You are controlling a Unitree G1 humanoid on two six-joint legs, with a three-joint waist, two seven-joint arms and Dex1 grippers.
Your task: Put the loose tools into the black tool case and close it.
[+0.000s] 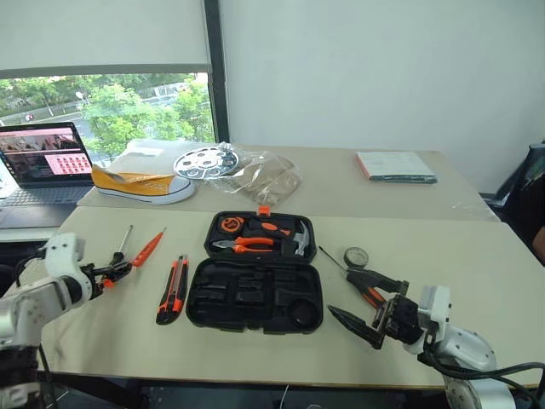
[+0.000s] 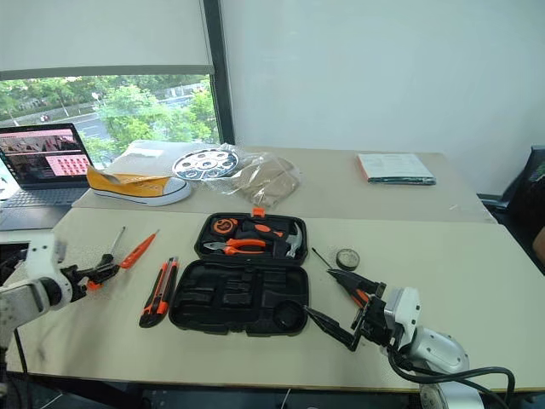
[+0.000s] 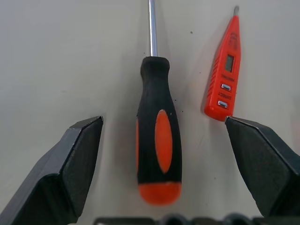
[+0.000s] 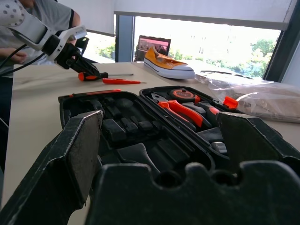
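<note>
Right gripper point(image 1: 368, 308) sits nearest, low over the worktop point(image 1: 477, 281) beside the black tool case point(image 1: 255, 294), jaws apart and empty; the case lies open at centre, its near half bare. Left gripper point(image 3: 164, 154), fingers spread, hangs over the black-and-orange screwdriver point(image 3: 158, 145), which lies flat with the tester screwdriver point(image 3: 223, 79) just beside it. Judged light, rigid and prone to roll, the screwdriver is best taken across the thick rubber-like handle, not the smooth shaft.
</note>
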